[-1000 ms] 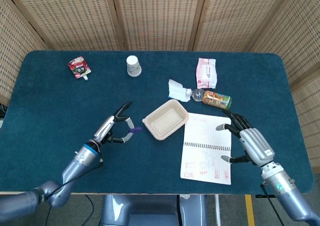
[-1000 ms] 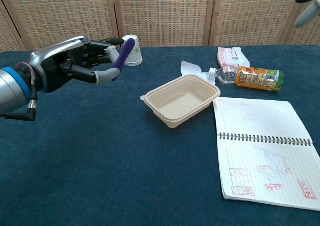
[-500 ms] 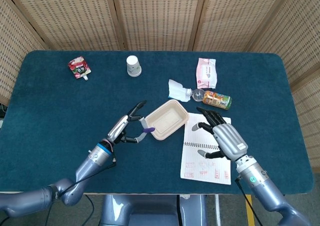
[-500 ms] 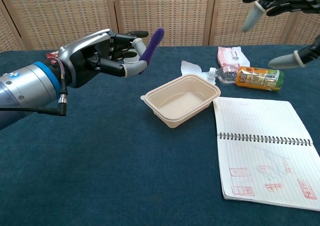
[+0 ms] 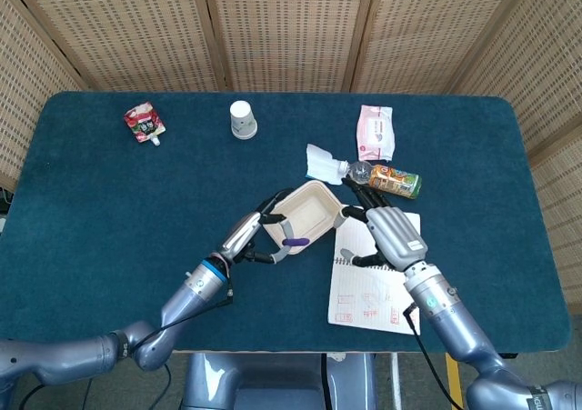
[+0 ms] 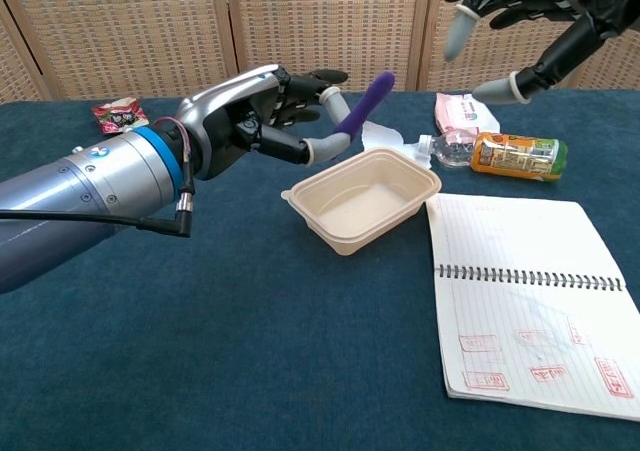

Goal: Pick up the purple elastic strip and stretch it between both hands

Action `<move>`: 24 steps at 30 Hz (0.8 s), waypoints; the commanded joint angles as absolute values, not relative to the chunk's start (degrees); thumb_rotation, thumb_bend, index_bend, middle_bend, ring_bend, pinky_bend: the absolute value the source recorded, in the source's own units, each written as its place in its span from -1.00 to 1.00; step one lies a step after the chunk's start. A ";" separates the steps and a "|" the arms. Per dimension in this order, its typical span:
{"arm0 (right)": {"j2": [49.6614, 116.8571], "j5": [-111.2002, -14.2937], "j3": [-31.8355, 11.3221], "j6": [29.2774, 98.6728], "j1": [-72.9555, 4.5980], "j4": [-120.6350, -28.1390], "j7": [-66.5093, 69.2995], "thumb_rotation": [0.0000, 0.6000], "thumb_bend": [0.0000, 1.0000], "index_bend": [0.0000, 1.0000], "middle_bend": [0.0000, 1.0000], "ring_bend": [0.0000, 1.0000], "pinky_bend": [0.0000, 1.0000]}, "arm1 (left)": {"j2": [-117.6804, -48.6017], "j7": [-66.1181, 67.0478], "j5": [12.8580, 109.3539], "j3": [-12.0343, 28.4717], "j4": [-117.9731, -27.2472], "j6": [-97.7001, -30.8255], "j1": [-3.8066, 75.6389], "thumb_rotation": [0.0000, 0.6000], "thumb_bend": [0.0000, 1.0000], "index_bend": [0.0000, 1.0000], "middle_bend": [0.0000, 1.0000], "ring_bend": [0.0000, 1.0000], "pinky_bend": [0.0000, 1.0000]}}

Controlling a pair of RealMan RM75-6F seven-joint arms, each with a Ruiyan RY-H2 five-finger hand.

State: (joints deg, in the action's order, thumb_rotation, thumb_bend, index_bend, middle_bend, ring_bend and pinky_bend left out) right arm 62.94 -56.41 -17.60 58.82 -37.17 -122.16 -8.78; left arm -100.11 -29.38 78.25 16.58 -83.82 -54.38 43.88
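Observation:
My left hand (image 5: 259, 235) (image 6: 270, 123) pinches the lower end of the purple elastic strip (image 6: 364, 103) (image 5: 293, 243), raised above the table over the near edge of the beige tray (image 6: 362, 200). The strip's free end points up and right. My right hand (image 5: 389, 235) (image 6: 530, 16) hovers open, fingers spread, a short way to the right of the strip and not touching it. In the chest view the right hand shows at the upper right, cut by the frame edge.
An open spiral notebook (image 5: 377, 274) lies right of the tray. Behind it are a bottle with an orange label (image 5: 389, 179), crumpled white paper (image 5: 322, 165) and a pink packet (image 5: 376, 131). A paper cup (image 5: 242, 119) and a red pouch (image 5: 143, 123) sit at the far left.
My left hand has carried the strip rightward to over the tray. My right hand has moved left from beside the notebook toward the strip.

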 commanded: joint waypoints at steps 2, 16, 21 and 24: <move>63.00 -51.93 -18.16 57.30 -39.99 -123.17 -11.26 1.00 -0.13 -0.07 -1.00 -1.00 -1.00 | -100.90 -29.18 77.65 16.46 -83.75 -54.41 44.23 1.00 0.29 0.45 -1.00 -1.00 -1.00; 62.77 -44.19 -18.06 57.43 -45.26 -125.40 -16.15 1.00 -0.06 0.03 -1.00 -1.00 -1.00 | -102.55 -27.42 76.54 16.27 -84.02 -55.32 44.90 1.00 0.29 0.46 -1.00 -1.00 -1.00; 63.01 -43.90 -17.80 57.76 -45.98 -125.41 -16.24 1.00 -0.04 0.05 -1.00 -1.00 -1.00 | -102.74 -27.03 76.33 16.15 -83.84 -55.33 45.04 1.00 0.29 0.46 -1.00 -1.00 -1.00; 63.25 -43.56 -17.69 58.05 -46.42 -125.22 -16.43 1.00 -0.03 0.05 -1.00 -1.00 -1.00 | -102.79 -27.04 76.14 16.18 -83.93 -55.37 45.06 1.00 0.29 0.46 -1.00 -1.00 -1.00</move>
